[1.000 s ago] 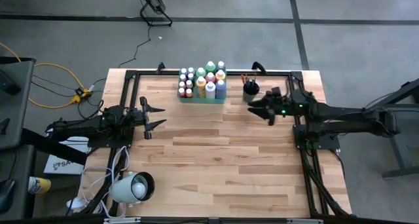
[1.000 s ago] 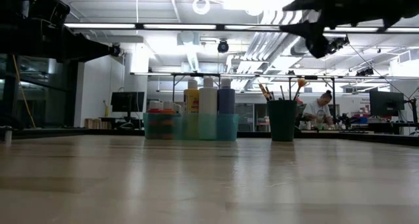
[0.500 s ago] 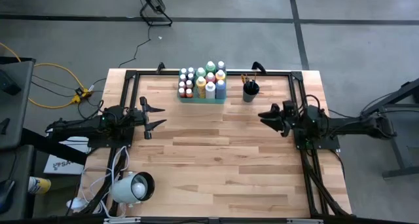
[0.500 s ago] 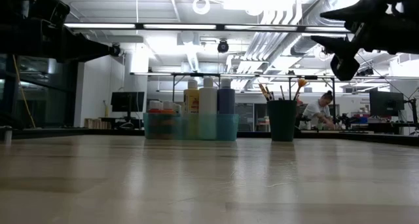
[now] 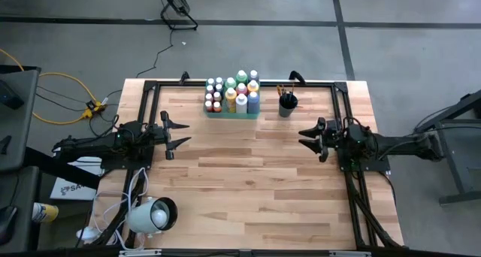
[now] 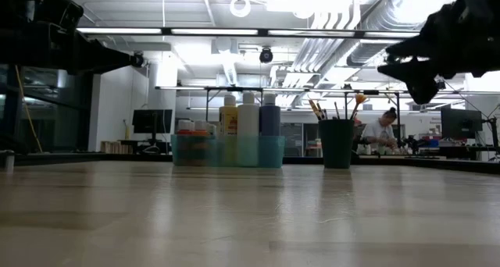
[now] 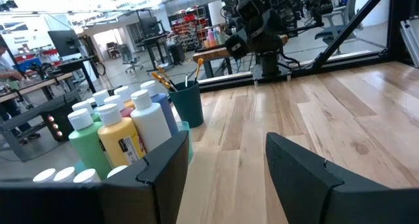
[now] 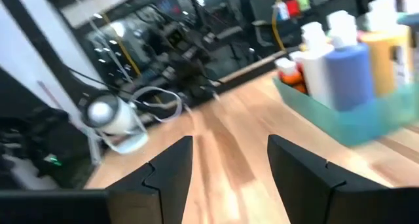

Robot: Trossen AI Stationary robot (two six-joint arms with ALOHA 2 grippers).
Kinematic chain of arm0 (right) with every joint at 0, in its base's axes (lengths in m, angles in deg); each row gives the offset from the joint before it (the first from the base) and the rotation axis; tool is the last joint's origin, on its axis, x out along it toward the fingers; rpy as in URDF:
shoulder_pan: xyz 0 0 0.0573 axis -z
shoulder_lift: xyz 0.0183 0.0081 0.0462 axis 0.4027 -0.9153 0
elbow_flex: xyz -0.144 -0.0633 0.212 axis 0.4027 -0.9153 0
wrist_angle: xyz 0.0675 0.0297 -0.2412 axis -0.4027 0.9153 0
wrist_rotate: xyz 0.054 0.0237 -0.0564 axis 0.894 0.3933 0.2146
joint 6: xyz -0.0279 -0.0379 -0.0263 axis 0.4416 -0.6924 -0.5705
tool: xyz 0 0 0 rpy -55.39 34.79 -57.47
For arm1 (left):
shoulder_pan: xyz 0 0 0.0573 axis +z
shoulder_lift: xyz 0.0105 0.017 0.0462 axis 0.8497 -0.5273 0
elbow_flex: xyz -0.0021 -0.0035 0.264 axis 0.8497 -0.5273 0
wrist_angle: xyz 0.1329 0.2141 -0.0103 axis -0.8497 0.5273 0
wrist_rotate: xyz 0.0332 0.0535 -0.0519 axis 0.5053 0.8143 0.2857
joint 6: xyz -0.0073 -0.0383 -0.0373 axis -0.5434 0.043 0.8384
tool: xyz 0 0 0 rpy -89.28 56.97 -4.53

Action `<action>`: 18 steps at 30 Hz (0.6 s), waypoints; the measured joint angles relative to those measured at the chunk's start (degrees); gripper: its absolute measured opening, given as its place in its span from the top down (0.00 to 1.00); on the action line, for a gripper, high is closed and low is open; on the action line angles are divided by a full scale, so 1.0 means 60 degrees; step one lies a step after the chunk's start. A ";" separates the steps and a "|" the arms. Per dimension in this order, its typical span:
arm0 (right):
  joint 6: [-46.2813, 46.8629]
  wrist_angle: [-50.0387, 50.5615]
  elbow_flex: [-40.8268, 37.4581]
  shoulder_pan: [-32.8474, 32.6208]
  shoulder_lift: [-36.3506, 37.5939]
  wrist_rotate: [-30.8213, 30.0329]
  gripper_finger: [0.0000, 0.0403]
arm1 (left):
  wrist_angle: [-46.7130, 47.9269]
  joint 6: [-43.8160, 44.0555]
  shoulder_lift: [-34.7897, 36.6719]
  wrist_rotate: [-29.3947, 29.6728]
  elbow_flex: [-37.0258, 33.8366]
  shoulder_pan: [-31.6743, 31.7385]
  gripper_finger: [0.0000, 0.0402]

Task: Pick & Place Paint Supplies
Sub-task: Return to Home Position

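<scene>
The paint bottles [image 5: 233,95] stand upright in a translucent green tray [image 5: 233,115] at the table's far middle; the low view shows them [image 6: 248,119] too. Light-handled brushes [image 5: 283,92] stick up out of a dark round cup [image 5: 287,105] to the right of the tray. My left gripper [image 5: 180,132] hovers open at the left side, above the table, pointing level toward the right. My right gripper [image 5: 310,137] hovers open at the right side, pointing level toward the left. Neither has anything between its fingers, as both wrist views [image 7: 226,165] [image 8: 229,162] show.
A white lamp head [image 5: 154,216] sits at the near left corner of the table. A black frame [image 5: 240,83] runs along the far edge and down both sides. Bare wood lies between the two grippers and toward the near edge. A person [image 6: 380,133] sits far behind the table.
My right gripper has drawn back from beside the cup toward the table's right edge and a little nearer, sinking lower and rolling slightly. Its fingers stay open with nothing in them. Most of the move came early.
</scene>
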 joint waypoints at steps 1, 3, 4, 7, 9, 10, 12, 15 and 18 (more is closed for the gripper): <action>-0.0035 0.0351 0.0000 0.0000 0.0206 -0.0117 0.52 | 0.0002 0.0000 0.0000 0.0000 -0.0003 -0.0002 0.51; -0.0134 0.0922 0.0000 0.0000 0.0589 -0.0310 0.52 | 0.0003 0.0000 0.0000 0.0000 0.0000 0.0000 0.51; -0.0219 0.1223 0.0000 0.0000 0.0797 -0.0419 0.52 | 0.0000 -0.0001 0.0000 0.0000 -0.0003 -0.0003 0.51; -0.0483 0.1563 -0.0004 0.0000 0.1358 -0.0443 0.52 | 0.0000 -0.0001 0.0000 0.0000 -0.0002 -0.0003 0.51; -0.0559 0.1592 -0.0004 0.0000 0.1516 -0.0416 0.52 | 0.0004 -0.0003 0.0000 0.0000 0.0000 0.0000 0.51; -0.0563 0.1612 -0.0004 0.0000 0.1605 -0.0364 0.52 | 0.0000 -0.0004 0.0000 0.0000 0.0000 -0.0003 0.51; -0.0514 0.1636 -0.0004 0.0000 0.1796 -0.0264 0.52 | 0.0000 -0.0001 0.0000 0.0000 -0.0001 -0.0003 0.51; -0.0022 0.1663 -0.0007 0.0000 0.1785 -0.0166 0.52 | 0.0002 0.0000 0.0000 0.0000 -0.0003 -0.0002 0.51; 0.0536 0.1628 -0.0007 0.0000 0.1608 -0.0195 0.52 | 0.0000 -0.0001 0.0000 0.0000 -0.0003 0.0000 0.51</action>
